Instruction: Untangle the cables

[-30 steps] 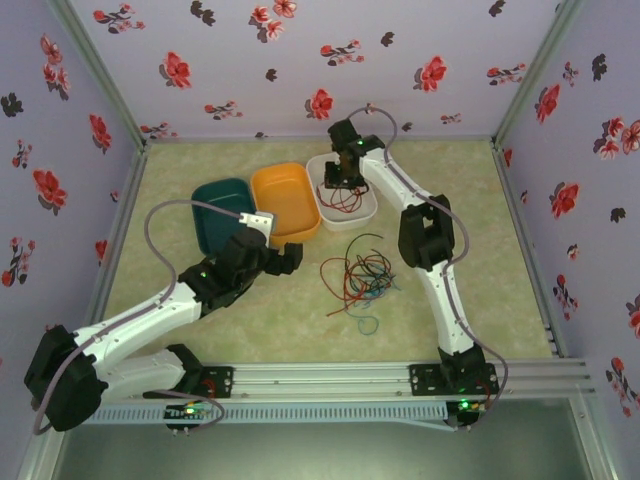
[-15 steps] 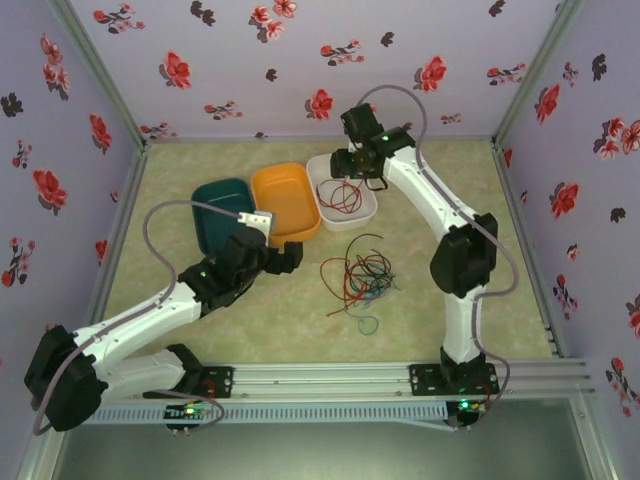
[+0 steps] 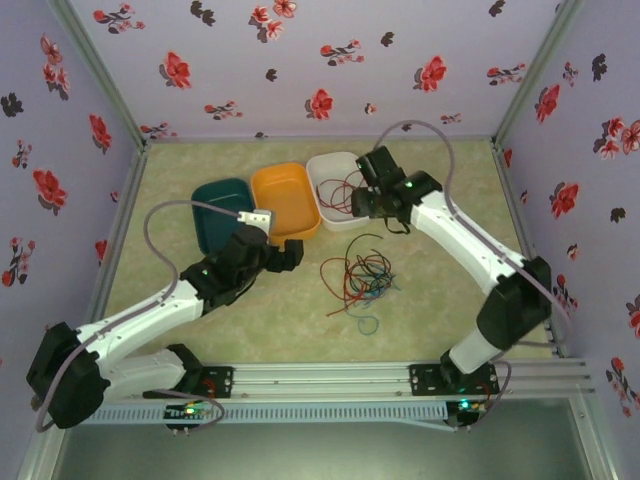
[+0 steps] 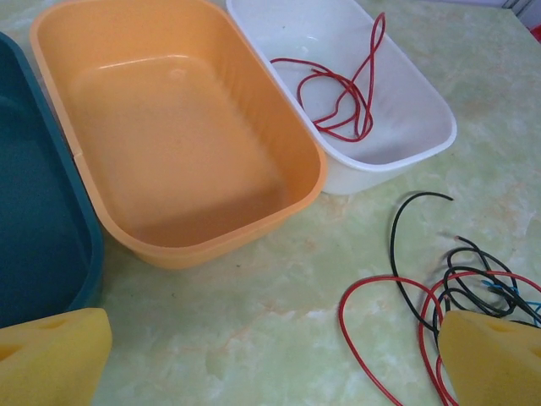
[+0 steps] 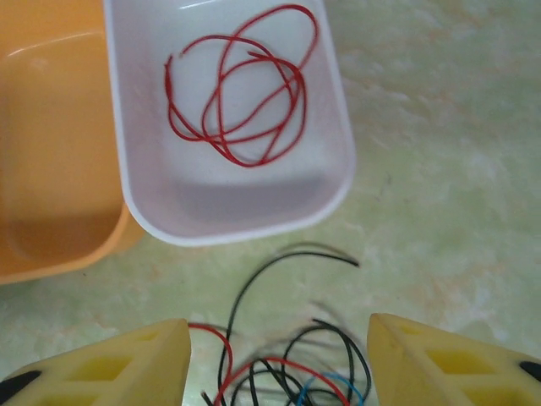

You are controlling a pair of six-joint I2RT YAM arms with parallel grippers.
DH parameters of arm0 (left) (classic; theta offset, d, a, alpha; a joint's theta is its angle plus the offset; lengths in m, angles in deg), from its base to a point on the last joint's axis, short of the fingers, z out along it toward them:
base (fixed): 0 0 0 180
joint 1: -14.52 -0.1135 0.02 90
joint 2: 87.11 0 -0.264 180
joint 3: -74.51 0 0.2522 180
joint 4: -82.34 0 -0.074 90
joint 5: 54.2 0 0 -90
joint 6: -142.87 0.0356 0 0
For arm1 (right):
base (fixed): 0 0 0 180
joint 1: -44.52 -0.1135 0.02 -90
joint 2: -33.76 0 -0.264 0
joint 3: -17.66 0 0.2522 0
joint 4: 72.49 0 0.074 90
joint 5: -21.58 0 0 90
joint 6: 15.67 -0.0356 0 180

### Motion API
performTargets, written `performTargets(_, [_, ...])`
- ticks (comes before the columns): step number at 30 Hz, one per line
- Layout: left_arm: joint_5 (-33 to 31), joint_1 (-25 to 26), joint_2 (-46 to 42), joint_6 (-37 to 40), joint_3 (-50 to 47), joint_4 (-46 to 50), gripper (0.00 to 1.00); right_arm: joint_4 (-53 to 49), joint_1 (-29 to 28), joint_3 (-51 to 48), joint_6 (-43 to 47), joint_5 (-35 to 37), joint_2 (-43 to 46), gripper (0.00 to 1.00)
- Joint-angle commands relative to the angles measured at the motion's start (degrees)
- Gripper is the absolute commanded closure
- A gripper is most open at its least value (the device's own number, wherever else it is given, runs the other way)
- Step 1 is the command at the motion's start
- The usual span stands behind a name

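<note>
Red cable (image 5: 237,93), one, lies looped in the white tray (image 5: 338,169); orange tray (image 4: 194,245) and teal tray (image 4: 51,237) hold nothing, three trays in all. Tangle (image 3: 358,278) of red, black and blue strands, number not tellable, sits on the tabletop (image 3: 290,320) just nearward of the white tray, with one small blue loop (image 3: 368,325) apart from it. Right gripper (image 5: 279,359) hangs over that tray's near rim, partly spread and empty, the tangle straight nearward; left gripper (image 4: 270,364), spread wide and empty, sits just left of it, so either arm is near.
</note>
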Motion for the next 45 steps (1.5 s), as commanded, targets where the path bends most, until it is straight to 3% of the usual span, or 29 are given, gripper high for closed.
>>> performTargets(1, [0.97,-0.43,1.06,-0.25,1.97,-0.83,0.0,1.53,-0.4,-5.41,-4.6,3.72,5.03,0.43])
performTargets(12, [10.12,-0.32,7.76,2.78,3.46,-6.04,0.0,2.35,-0.41,-20.05,-11.99,4.41,13.46,0.43])
performTargets(19, [15.48,0.54,15.04,2.24,5.84,-7.78,0.0,4.7,-0.39,-23.94,-13.14,-0.45,12.31,0.47])
performTargets(24, [15.92,1.73,18.98,1.08,6.45,-8.54,0.0,3.81,-0.41,-24.35,-13.75,-2.77,10.55,0.49])
performTargets(28, [15.97,2.32,22.46,-0.11,7.72,-6.68,0.13,3.74,-0.41,-25.58,-14.29,-3.14,10.07,0.49])
performTargets(39, [15.77,3.92,32.63,-4.84,17.27,5.14,0.35,6.04,-0.41,-29.23,-15.32,0.57,12.96,0.41])
performTargets(45, [13.81,5.34,37.42,-8.14,24.04,18.05,0.38,7.49,-0.32,-30.88,-14.9,2.16,15.38,0.37])
